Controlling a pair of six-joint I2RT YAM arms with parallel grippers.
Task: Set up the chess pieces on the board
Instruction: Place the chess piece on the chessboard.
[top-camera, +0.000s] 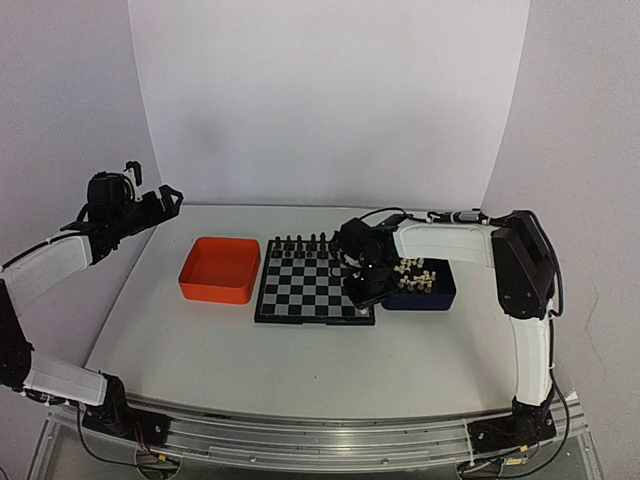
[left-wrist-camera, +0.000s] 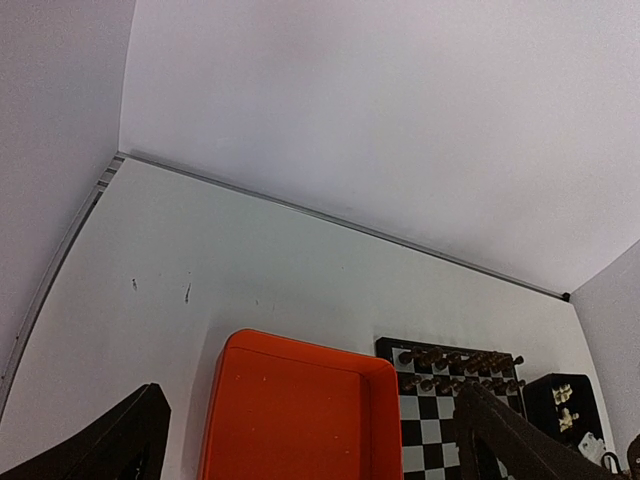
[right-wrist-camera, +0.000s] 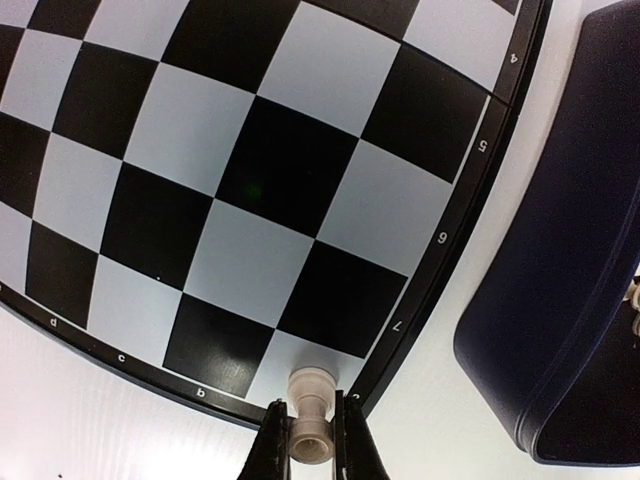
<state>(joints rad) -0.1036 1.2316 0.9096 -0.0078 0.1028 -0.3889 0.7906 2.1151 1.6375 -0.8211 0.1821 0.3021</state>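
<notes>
One white table (top-camera: 300, 365), plain walls (top-camera: 320, 100); right claw (right-wrist-camera: 309, 408) grips cream piece (right-wrist-camera: 310, 385), prob. rook.

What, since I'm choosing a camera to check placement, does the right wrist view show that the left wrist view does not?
Only the right wrist view: the right tool shut on a cream piece at a corner square of the board, seen close up. Only the left wrist view: the orange tray, two rows of black pieces along the board's far edge, and the open left tool. Both: the board and the blue tray.
</notes>
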